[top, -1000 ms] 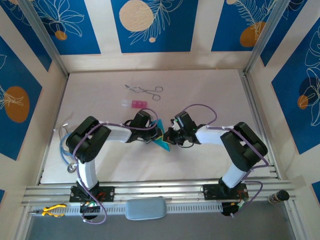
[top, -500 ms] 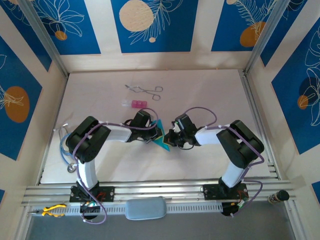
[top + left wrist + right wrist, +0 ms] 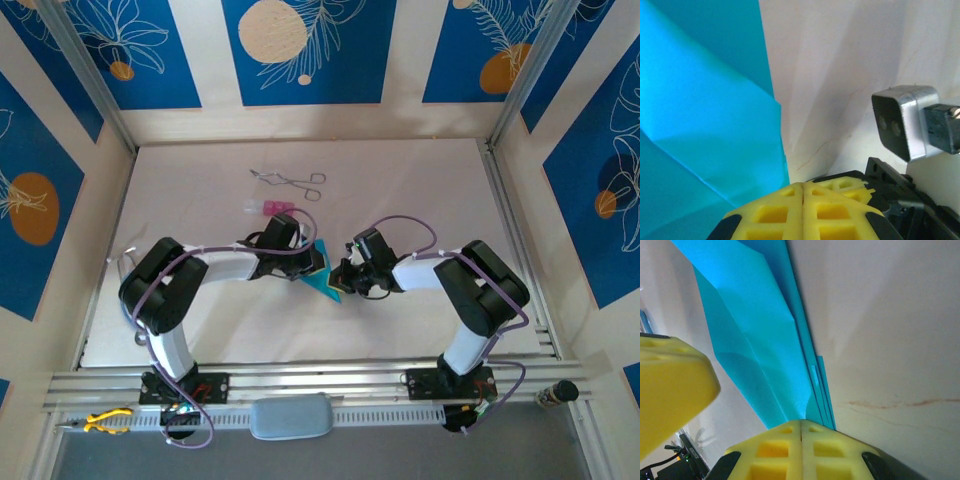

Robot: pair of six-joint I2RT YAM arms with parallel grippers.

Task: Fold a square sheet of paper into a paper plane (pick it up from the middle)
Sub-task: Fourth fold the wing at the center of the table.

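Observation:
The square sheet of paper (image 3: 323,281) is cyan and folded into a pointed wedge, lying on the white table between the two arms. My left gripper (image 3: 308,262) is shut, its yellow fingertips (image 3: 790,192) at the right edge of the creased paper (image 3: 705,100), with nothing in the seam between them. My right gripper (image 3: 340,279) is shut too. Its fingertips (image 3: 790,430) rest over the narrow end of the paper (image 3: 755,340), whose stacked folded edges (image 3: 815,375) run under them. The two grippers nearly touch.
Metal forceps (image 3: 290,181) and a small pink block (image 3: 272,208) lie further back on the table. A blue stethoscope lies at the left edge. Yellow-handled pliers (image 3: 105,421) and a grey pad (image 3: 291,417) sit on the front rail.
The left arm's elbow has swung out to the left and its gripper has shifted slightly back. The right arm drew in a little, then held. The paper stays put.

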